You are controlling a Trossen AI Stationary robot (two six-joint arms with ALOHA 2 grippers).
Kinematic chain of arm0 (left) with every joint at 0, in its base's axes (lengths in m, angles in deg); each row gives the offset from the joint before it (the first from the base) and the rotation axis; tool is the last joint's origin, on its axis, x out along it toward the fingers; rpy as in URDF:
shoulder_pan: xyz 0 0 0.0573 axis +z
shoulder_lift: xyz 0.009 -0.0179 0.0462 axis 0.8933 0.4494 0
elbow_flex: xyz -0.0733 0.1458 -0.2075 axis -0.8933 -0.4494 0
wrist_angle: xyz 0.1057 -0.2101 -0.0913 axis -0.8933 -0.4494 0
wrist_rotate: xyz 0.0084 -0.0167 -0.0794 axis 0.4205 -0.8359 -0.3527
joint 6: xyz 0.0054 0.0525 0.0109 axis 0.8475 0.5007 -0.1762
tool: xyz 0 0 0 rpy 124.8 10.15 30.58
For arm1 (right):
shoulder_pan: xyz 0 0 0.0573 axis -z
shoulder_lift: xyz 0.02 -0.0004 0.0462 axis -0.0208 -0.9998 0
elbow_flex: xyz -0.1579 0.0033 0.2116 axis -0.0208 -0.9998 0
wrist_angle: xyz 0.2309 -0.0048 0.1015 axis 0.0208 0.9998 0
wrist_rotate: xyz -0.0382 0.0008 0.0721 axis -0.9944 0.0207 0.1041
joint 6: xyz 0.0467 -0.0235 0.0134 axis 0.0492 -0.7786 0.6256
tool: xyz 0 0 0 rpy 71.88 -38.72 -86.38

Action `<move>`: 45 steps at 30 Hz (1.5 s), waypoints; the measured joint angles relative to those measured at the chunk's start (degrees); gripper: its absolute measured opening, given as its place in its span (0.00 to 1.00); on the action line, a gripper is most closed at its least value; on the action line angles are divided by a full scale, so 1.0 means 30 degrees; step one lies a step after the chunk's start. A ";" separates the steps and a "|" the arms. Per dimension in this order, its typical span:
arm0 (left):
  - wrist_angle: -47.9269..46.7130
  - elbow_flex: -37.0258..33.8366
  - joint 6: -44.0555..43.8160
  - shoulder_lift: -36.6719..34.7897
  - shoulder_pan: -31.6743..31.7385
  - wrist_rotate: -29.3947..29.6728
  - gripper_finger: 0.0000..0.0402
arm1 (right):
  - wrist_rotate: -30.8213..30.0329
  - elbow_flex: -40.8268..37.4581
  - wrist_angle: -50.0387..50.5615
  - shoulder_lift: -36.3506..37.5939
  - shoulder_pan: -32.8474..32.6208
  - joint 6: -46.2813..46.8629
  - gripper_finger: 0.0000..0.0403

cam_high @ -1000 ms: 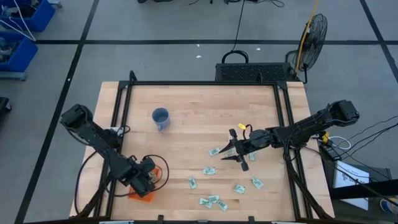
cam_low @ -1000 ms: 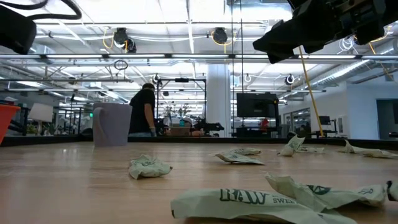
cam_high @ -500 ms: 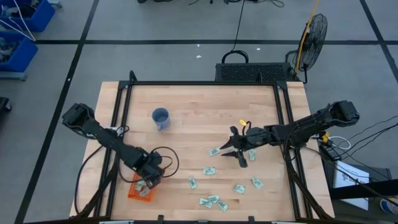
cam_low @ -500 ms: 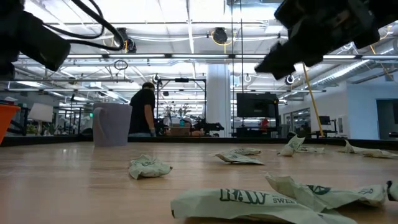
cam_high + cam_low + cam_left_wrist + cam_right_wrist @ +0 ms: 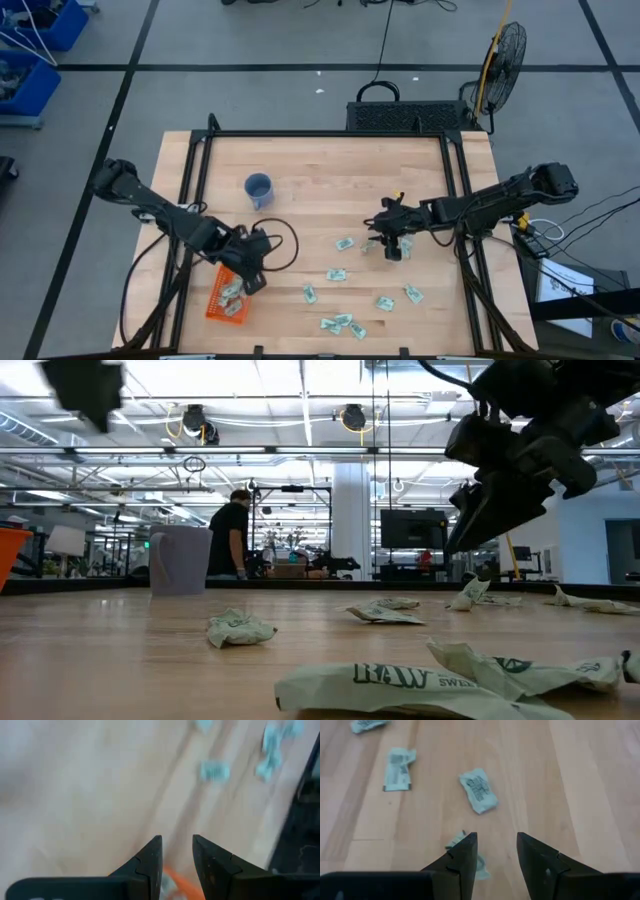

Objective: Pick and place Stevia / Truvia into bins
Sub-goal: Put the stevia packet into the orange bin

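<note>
Several pale green Stevia sachets [image 5: 337, 274] lie flat and scattered on the wooden table's near right part. The orange bin [image 5: 216, 308] stands at the near left with a few sachets [image 5: 231, 293] in it. My left gripper [image 5: 252, 283] hangs open just above the bin's right far corner, holding nothing; the bin's rim [image 5: 176, 879] shows between its fingers. My right gripper [image 5: 391, 248] is open and slants down over the table right of a sachet [image 5: 345, 243]. One sachet [image 5: 479, 791] lies ahead of its fingers, and another [image 5: 456, 842] peeks out beside one finger.
A blue cup [image 5: 258, 189] stands at the far left of the table. A black frame rail [image 5: 330, 134] runs round the table. Bare wood lies between the cup and the sachets. In the low view a person stands in the room behind the cup [image 5: 181, 560].
My left gripper has risen from the bin and swung toward the table's right and far side, rolling as it went; the bin, which it covered, now shows. My right gripper has tipped from nearly level to slanting down and sunk a little toward the table.
</note>
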 joint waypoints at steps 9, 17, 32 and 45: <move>0.1064 0.0606 0.0796 -0.0047 0.0188 0.8912 0.28 | 0.0160 0.0000 0.0328 0.0000 0.0115 0.1956 0.32; 0.2095 0.0608 0.1440 -0.0047 0.0801 0.9377 0.28 | 0.0121 -0.1101 -0.0002 -0.0080 -0.0503 0.2496 0.32; 0.2093 0.0604 0.2307 -0.0047 0.1803 0.9384 0.28 | 0.0146 -0.3869 -0.5716 -0.0190 -0.0333 0.3105 0.32; 0.2065 0.0604 0.2838 -0.0040 0.2222 0.9380 0.28 | 0.0116 -0.3905 -0.8455 -0.3542 -0.0333 0.4542 0.32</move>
